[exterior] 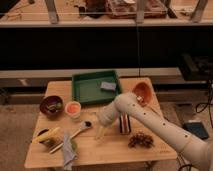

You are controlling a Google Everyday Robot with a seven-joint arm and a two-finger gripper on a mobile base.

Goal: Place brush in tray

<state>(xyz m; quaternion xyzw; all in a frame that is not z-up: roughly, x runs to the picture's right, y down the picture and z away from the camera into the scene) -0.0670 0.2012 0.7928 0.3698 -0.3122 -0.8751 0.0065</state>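
Observation:
The brush [75, 135] lies on the wooden table [105, 150], its pale stick handle running down-left and its small round head [87, 124] pointing up-right. My gripper [100, 132] hangs over the table just right of the brush head, fingers pointing down, open and holding nothing. It is close to the head but apart from it. Behind them, at the back of the table, sits the green tray [86, 91] with a grey block [108, 85] in its right part.
A dark bowl [51, 106] and an orange cup [73, 108] stand left of the tray, and an orange bowl [142, 92] stands to its right. A yellow banana-like thing [47, 135] and a cloth [67, 151] lie at front left. A dark striped block [124, 123] and a dark cluster [141, 140] lie right of the gripper.

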